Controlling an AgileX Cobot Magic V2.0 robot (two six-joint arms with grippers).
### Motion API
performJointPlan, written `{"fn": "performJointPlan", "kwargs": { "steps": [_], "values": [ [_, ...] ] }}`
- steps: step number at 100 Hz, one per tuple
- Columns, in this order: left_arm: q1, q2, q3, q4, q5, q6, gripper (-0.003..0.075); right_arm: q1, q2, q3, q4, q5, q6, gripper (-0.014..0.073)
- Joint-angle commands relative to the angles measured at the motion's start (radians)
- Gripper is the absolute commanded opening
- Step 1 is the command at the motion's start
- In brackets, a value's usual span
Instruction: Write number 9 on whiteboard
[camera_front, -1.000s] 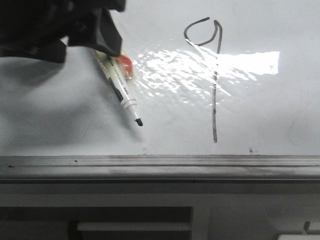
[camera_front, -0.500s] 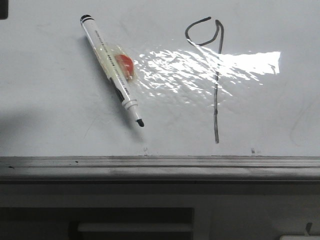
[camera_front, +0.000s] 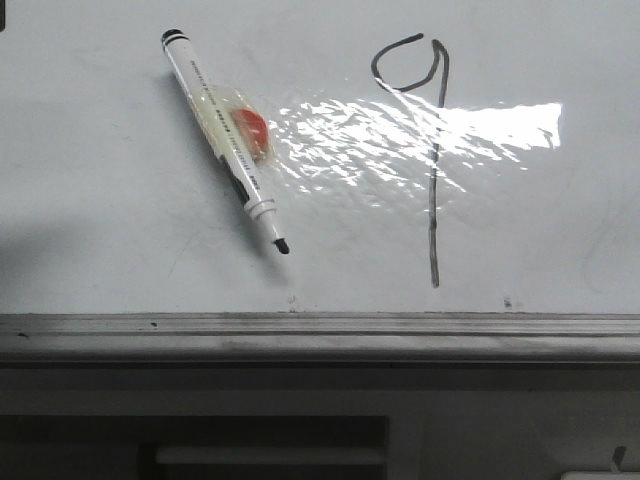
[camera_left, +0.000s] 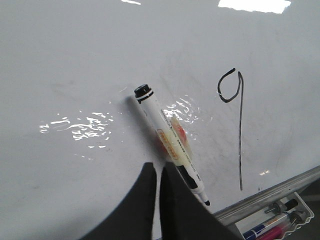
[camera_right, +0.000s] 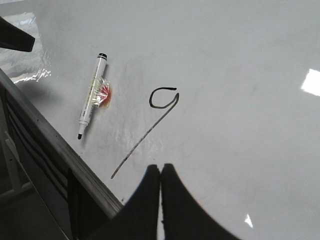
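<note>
— Black jaws first: how do ours stand?

— We see the left gripper (camera_left: 156, 172) with its two fingers pressed together, only a hairline slit between them, pinching nothing. Our right gripper (camera_right: 160, 172) is the same: fingers together, nothing held.

— And what lies nearest the left one?

— The marker (camera_left: 170, 141). It lies flat on the board (camera_front: 100, 200), uncapped, its black tip towards the grey frame (camera_front: 320, 335) and its black butt end away from it. We see a clear wrap with a red blob around its middle. In the left wrist view our fingers hover just beside its lower barrel; we cannot tell whether they touch it.

— Where is the 9?

— We find the 9 (camera_front: 432, 160) drawn on the board, to the right of the marker in the front view and apart from it. Its small loop does not quite close at the top, and a long straight tail runs down towards the frame, stopping short of it. A bright glare patch crosses the tail.

— Anything past the frame?

— A clear tray (camera_left: 275, 222) with more pens in it, seen from the left wrist.
</note>
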Motion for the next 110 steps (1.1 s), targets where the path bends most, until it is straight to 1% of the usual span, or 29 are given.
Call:
{"fn": "performJointPlan", "kwargs": {
  "steps": [1,9,20,28,34,38,43,49,57,62,65,69,75,81,88,95,99,110],
  "values": [
    [-0.007,0.002,-0.025,-0.009,0.025,0.004,-0.0020,-0.004,0.015,-0.022,-0.041,-0.060,0.004,-0.0041],
    [-0.011,-0.003,-0.022,-0.007,0.023,0.004,-0.0020,-0.004,0.015,-0.022,-0.041,-0.060,0.004,-0.0041],
    [-0.018,-0.021,0.005,0.093,0.008,0.006,-0.0020,-0.004,0.015,-0.022,-0.041,-0.060,0.004,-0.0041],
    [-0.018,-0.045,0.050,0.293,0.009,0.004,-0.0020,-0.004,0.015,-0.022,-0.041,-0.060,0.004,-0.0041],
    [-0.005,-0.070,0.093,0.495,-0.002,-0.003,-0.0020,-0.004,0.015,-0.022,-0.041,-0.060,0.004,-0.0041],
    [0.015,-0.093,0.118,0.607,-0.006,-0.015,-0.0020,-0.004,0.015,-0.022,-0.041,-0.060,0.004,-0.0041],
    [0.055,-0.127,0.152,0.682,-0.017,-0.053,-0.0020,-0.004,0.015,-0.022,-0.041,-0.060,0.004,-0.0041],
    [0.128,-0.192,0.192,0.690,-0.017,-0.111,-0.0020,-0.004,0.015,-0.022,-0.041,-0.060,0.004,-0.0041],
    [0.238,-0.290,0.249,0.730,0.025,-0.192,-0.0020,-0.004,0.015,-0.022,-0.041,-0.060,0.004,-0.0041],
    [0.313,-0.349,0.294,0.818,0.067,-0.260,-0.0020,-0.004,0.015,-0.022,-0.041,-0.060,0.004,-0.0041],
    [0.355,-0.385,0.317,0.889,0.090,-0.338,-0.0020,-0.004,0.015,-0.022,-0.041,-0.060,0.004,-0.0041],
    [0.417,-0.415,0.352,1.020,0.109,-0.444,-0.0020,-0.004,0.015,-0.022,-0.041,-0.060,0.004,-0.0041],
    [0.514,-0.459,0.401,1.231,0.116,-0.682,-0.0020,-0.004,0.015,-0.022,-0.041,-0.060,0.004,-0.0041],
    [0.601,-0.489,0.453,1.397,0.118,-0.909,-0.0020,-0.004,0.015,-0.022,-0.041,-0.060,0.004,-0.0041],
    [0.702,-0.517,0.502,1.559,0.137,-1.101,-0.0020,-0.004,0.015,-0.022,-0.041,-0.060,0.004,-0.0041],
    [0.779,-0.553,0.533,1.681,0.171,-1.207,-0.0020,-0.004,0.015,-0.022,-0.041,-0.060,0.004,-0.0041],
    [0.814,-0.574,0.533,1.736,0.240,-1.238,-0.0020,-0.004,0.015,-0.022,-0.041,-0.060,0.004,-0.0041],
    [0.888,-0.625,0.533,1.787,0.374,-1.297,-0.0020,-0.004,0.015,-0.022,-0.041,-0.060,0.004,-0.0041]
  ]
}}
